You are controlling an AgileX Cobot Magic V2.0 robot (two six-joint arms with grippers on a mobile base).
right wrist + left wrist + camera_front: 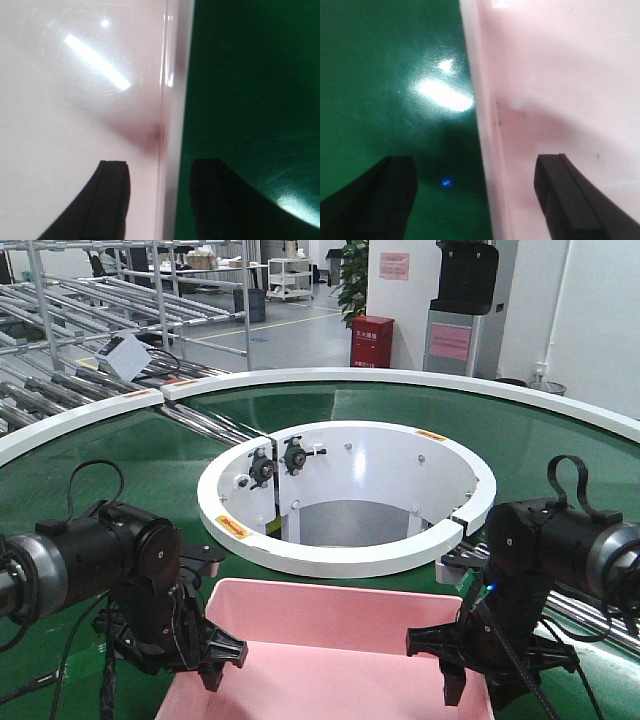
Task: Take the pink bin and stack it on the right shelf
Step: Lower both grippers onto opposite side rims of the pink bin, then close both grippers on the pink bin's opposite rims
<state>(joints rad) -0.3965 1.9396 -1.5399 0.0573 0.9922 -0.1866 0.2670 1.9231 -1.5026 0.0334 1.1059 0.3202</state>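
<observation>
Pink bin (340,635) on green conveyor belt (150,455), left end effector (477,200) spread wide astride its left wall, right end effector (160,200) parted astride its right wall.

Left gripper (472,167) spread wide, astride pink bin (560,75) wall, green surface (380,75) outside

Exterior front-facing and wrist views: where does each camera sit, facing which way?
Exterior front-facing: behind the arms, looking forward and down over the pink bin and green conveyor; left gripper and right gripper show.
Left wrist: on the left arm, looking down between open fingers at the bin's left wall.
Right wrist: on the right arm, same, straddling the bin's right wall.
All three share the pink bin and green conveyor.
</observation>
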